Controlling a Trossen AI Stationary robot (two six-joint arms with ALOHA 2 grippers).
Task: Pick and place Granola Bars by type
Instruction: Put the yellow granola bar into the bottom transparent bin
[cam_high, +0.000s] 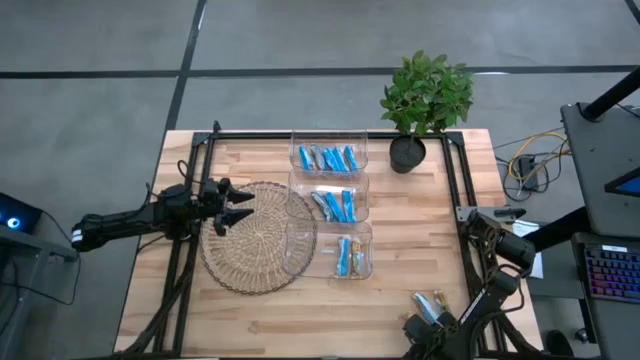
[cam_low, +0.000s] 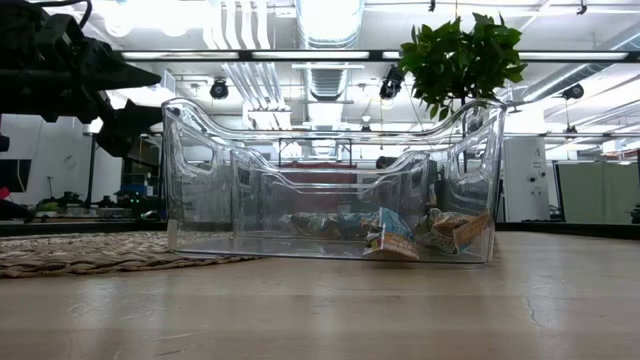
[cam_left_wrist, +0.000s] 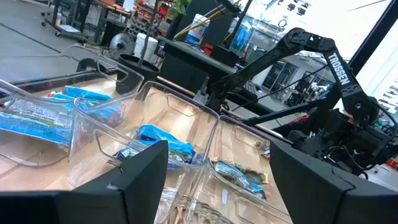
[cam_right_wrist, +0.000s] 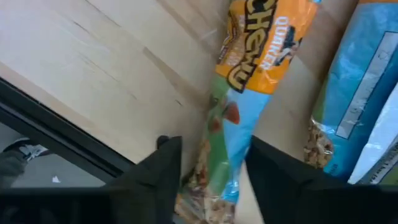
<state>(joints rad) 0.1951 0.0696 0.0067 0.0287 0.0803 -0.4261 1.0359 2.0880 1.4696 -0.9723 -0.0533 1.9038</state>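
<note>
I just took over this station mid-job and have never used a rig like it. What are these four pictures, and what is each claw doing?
Two dark robot arms work at a wooden table, sorting wrapped granola bars.

The overhead picture looks straight down. Three clear bins sit in a row mid-table with bars in them, beside a round woven mat and a potted plant. The low picture looks level across the tabletop through the nearest bin.

The other two come from cameras on the arms' wrists. The left claw hangs open above the mat, holding nothing. The right claw is at the table's near right edge; its camera shows its fingers either side of an orange-and-blue Chewy bar lying on the wood, with a blue-wrapped bar alongside. I cannot tell whether it has gripped yet.
</note>
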